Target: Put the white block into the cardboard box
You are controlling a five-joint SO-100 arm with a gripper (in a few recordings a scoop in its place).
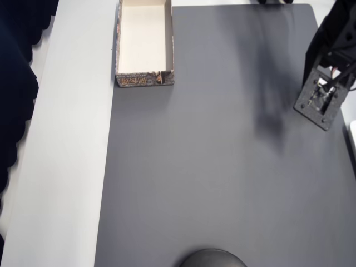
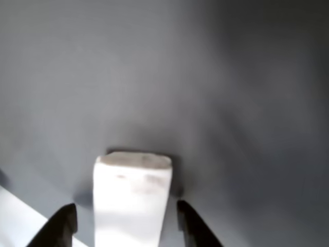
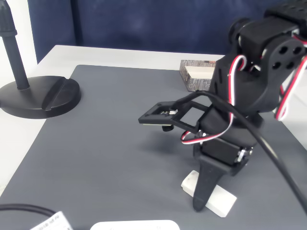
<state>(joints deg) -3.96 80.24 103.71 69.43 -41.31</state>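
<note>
The white block (image 2: 132, 198) lies flat on the grey mat, between my gripper's (image 2: 126, 208) two dark fingers, with a small gap on each side. The gripper is open and straddles it. In the fixed view the gripper (image 3: 204, 199) points straight down at the block (image 3: 218, 201), which lies at the mat's near right; one finger stands in front of its middle. The cardboard box (image 1: 144, 79), cream inside with patterned outer walls, sits at the top left of the mat in the overhead view, far from the arm (image 1: 328, 67) at the right edge. The box (image 3: 196, 76) stands behind the arm.
A black stand with a round base (image 3: 38, 96) is at the mat's left side in the fixed view, and its base (image 1: 211, 259) shows at the bottom edge of the overhead view. A white table strip (image 1: 72, 139) borders the mat (image 1: 211, 167).
</note>
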